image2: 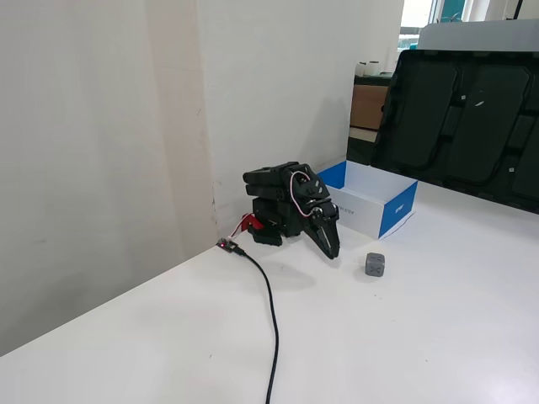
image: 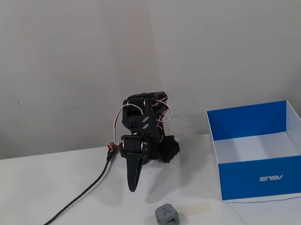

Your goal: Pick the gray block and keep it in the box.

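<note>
The gray block (image: pixel 167 218) (image2: pixel 375 265) rests on the white table, a small cube with a triangular mark on its face. The blue box (image: pixel 270 177) (image2: pixel 379 200), white inside, stands open and empty to the block's right in a fixed view. My black arm is folded up against the wall. Its gripper (image: pixel 132 187) (image2: pixel 333 250) hangs with its fingers pressed together, pointing down at the table, up and to the left of the block and well apart from it. Nothing is in its fingers.
A black cable (image: pixel 68 206) (image2: pixel 271 324) runs from the arm's base across the table. A large black tray-like panel (image2: pixel 472 118) stands behind the table. The wall is close behind the arm.
</note>
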`<state>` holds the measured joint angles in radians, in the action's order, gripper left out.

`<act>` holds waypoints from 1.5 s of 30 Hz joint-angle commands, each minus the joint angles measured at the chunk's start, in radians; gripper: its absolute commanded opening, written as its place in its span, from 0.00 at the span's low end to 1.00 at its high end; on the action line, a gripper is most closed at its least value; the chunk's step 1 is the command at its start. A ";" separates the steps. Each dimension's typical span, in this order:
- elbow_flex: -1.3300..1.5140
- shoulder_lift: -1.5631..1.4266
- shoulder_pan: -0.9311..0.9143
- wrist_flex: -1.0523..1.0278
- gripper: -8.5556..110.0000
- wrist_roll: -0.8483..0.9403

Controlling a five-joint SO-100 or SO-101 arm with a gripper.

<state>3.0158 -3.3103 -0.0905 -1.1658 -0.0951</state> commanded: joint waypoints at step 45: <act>-0.163 0.115 0.120 0.066 0.07 0.009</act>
<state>2.9544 -3.2781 0.0123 -1.1459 -0.0951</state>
